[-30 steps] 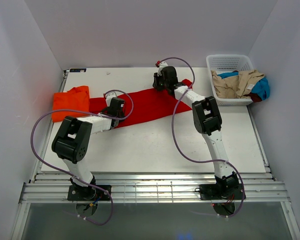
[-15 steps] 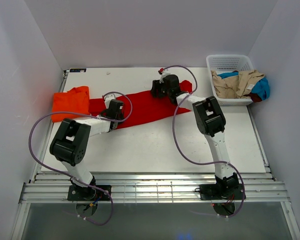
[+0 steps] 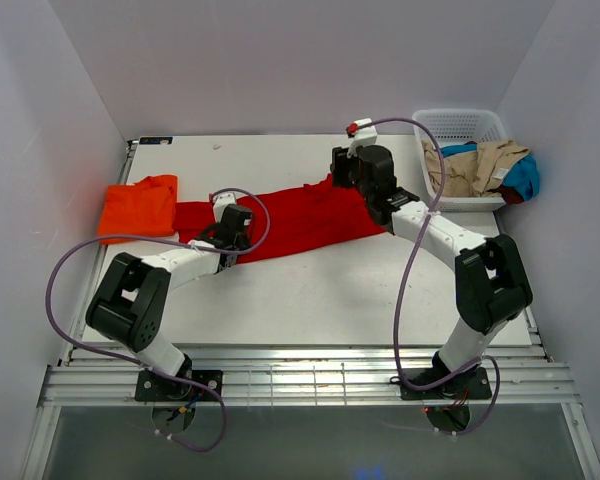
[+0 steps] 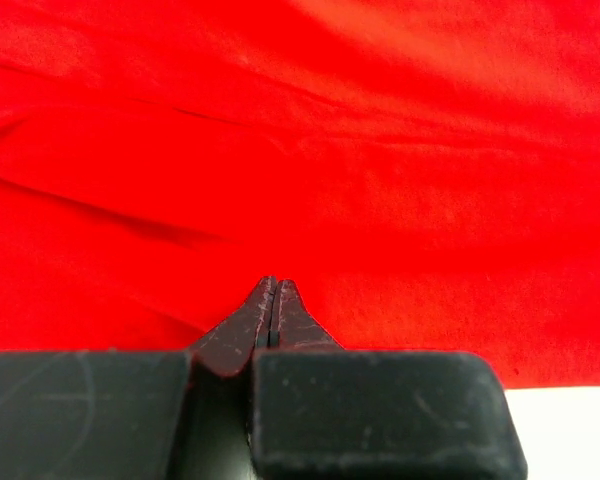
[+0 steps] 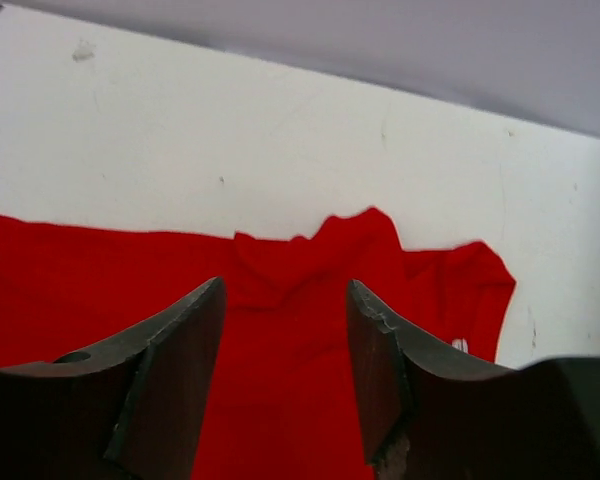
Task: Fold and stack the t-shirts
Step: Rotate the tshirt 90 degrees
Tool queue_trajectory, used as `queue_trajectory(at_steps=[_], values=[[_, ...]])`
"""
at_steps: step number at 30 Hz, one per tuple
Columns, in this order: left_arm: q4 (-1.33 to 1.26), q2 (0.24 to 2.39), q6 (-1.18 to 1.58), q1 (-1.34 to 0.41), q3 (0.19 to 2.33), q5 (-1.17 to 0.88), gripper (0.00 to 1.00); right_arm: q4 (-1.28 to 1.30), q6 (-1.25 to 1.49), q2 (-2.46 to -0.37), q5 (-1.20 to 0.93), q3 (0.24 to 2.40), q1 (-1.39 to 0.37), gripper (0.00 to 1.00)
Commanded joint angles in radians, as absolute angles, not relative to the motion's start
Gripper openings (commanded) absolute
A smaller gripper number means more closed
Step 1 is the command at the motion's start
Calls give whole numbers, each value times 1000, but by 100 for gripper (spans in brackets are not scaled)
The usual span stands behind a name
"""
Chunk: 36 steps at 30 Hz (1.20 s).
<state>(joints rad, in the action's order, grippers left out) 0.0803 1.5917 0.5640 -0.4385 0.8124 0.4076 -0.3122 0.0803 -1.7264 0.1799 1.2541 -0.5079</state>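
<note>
The red t-shirt lies in a long band across the middle of the table; it fills the left wrist view. My left gripper rests at its near left edge with the jaws pressed together on the cloth, a crease running to the tips. My right gripper hangs open well above the shirt's right end, nothing between its fingers. The orange t-shirt lies folded at the table's left edge, touching the red one's left end.
A white lattice basket stands at the back right corner, holding beige and blue clothes that spill over its rim. White walls close in the back and both sides. Bare table lies in front of the red shirt.
My right gripper let go of the red shirt's right end, opened and drew right; that arm swung out to the right. The shirt's right end settled flatter. My left gripper barely shifted.
</note>
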Motion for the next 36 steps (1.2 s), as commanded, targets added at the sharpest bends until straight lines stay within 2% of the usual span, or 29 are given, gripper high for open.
queue_trajectory(at_steps=[1,4,5,12,17,26,31,36], values=[[103,1551,590,-456,789,459,6,-137,72,-1709,334,1166,-523,56],[78,1508,597,-463,741,504,1,-83,92,-1729,373,1135,-525,15],[68,1496,594,-465,729,524,0,-71,109,-1739,385,1132,-523,8],[48,1411,551,-463,690,701,0,-55,153,-1781,403,1117,-523,8],[57,1469,522,-460,712,753,0,-11,175,-1844,422,1155,-523,8],[193,1661,551,-446,819,712,0,32,190,-1953,433,1226,-520,8],[274,1744,584,-445,873,572,0,90,199,-2011,440,1298,-509,8],[265,1723,664,-466,805,470,0,120,195,-2045,466,1359,-497,8]])
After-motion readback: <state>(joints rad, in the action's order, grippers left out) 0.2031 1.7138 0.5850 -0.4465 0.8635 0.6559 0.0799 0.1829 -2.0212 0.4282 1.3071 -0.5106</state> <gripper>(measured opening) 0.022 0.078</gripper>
